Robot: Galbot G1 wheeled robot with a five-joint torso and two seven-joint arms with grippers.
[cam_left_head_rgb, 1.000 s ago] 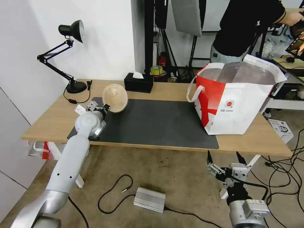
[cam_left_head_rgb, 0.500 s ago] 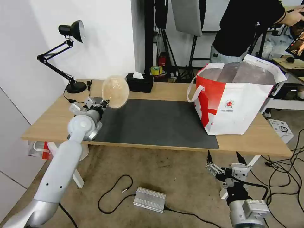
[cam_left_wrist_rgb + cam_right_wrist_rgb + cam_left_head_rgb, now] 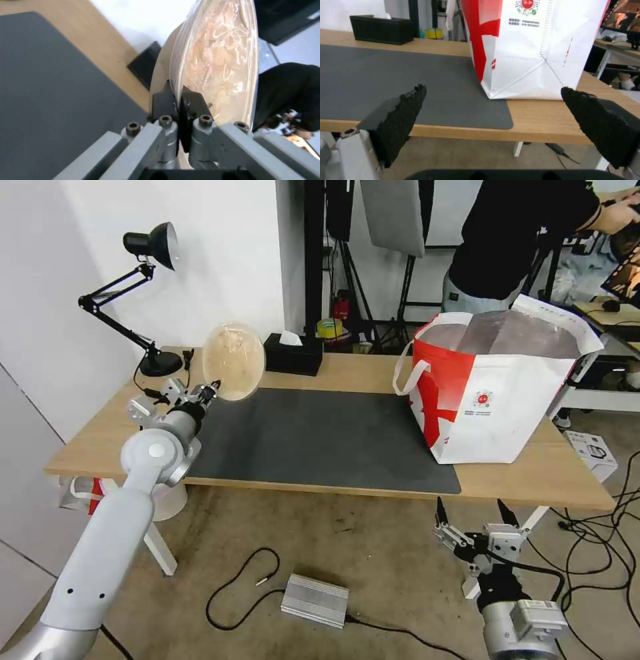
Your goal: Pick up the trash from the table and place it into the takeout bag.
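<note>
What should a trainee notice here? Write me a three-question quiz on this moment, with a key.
1. True or false: the left claw is shut on the rim of the beige pulp bowl, holding it tilted on edge above the table.
2. What stands at the right end of the dark grey mat?
A. black tissue box
B. takeout bag
C. desk lamp
3. How do the right claw's jaws stand, and where is it?

Key:
1. True.
2. B, the takeout bag.
3. Open, holding nothing, low in front of the table's near edge.
</note>
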